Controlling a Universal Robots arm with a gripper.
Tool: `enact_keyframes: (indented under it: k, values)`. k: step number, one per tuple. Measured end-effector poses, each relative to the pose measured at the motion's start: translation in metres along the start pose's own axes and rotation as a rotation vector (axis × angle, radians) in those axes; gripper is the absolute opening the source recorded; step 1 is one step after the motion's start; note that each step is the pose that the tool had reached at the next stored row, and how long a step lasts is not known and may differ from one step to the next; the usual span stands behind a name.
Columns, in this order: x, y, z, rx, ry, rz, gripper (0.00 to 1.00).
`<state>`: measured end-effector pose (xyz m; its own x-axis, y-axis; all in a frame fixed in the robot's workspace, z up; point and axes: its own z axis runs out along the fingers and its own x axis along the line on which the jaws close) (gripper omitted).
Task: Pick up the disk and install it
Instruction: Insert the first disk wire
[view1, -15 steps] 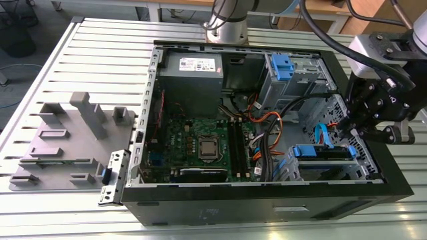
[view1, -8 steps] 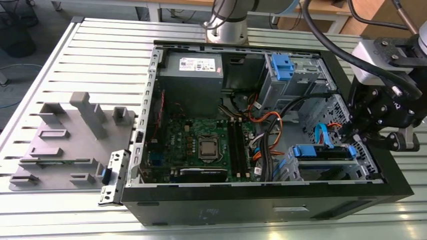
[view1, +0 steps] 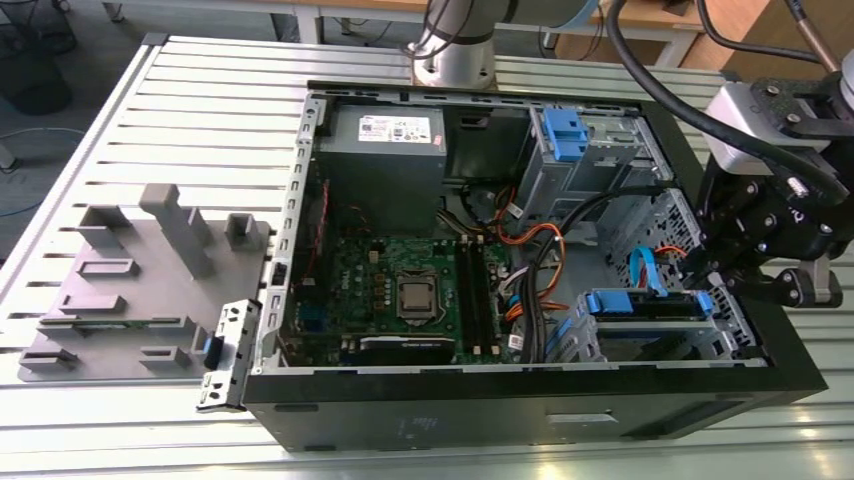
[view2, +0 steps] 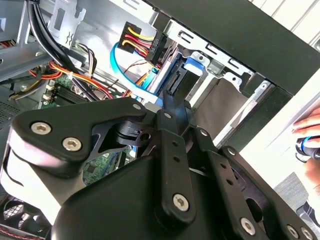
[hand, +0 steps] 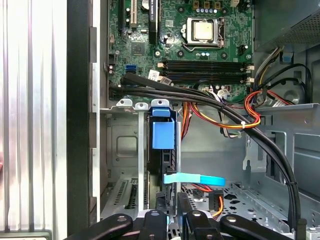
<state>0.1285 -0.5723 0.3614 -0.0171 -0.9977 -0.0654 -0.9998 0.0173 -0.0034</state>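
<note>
Disk: the disk (view1: 627, 303) sat in the drive bay (view1: 667, 345) at the exterior view's lower right corner of the computer case (view1: 534, 405). In the first wrist view it stood on edge (hand: 162, 135) between the bay's metal walls, with its blue carrier handle towards the open side.
Seating depth: could not be told.
Gripper: the gripper (view1: 694, 272) hung over the bay from the exterior view's right. In the first wrist view its tip (hand: 170, 197) lay in line with the disk's dark edge and close to it. In the second wrist view (view2: 176, 92) it reached towards the blue plastic in the bay.
Gripper state: open, closed or gripping, could not be told; contact with the disk unclear.
Blue flat cable: the blue flat cable (hand: 195, 178) crossed just beside the disk, between it and the gripper.
Black cables: the black cables (hand: 200, 95) ran across above the bay's rim, with orange and red wires beside them.
Motherboard: the motherboard (view1: 400, 290) lay in the case floor, processor bare.
Power supply: the grey power supply (view1: 387, 135) sat at the far end of the case.
Upper cage: the grey cage (view1: 567, 140) with a blue latch sat next to the power supply.
Table: the slatted table (view1: 200, 100) carried the case and a grey fixture (view1: 147, 270), well apart from the bay.
Person: a hand (view2: 306, 124) showed outside the case wall.
</note>
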Motion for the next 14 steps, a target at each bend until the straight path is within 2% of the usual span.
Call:
enact_keyframes:
  k: [7, 14]
  values:
    - [0.0018, 0.0, -0.0001, 0.0, -0.0004, 0.0, 0.24]
    - [-0.0036, 0.0001, 0.0006, 0.0, -0.0005, 0.0, 0.24]
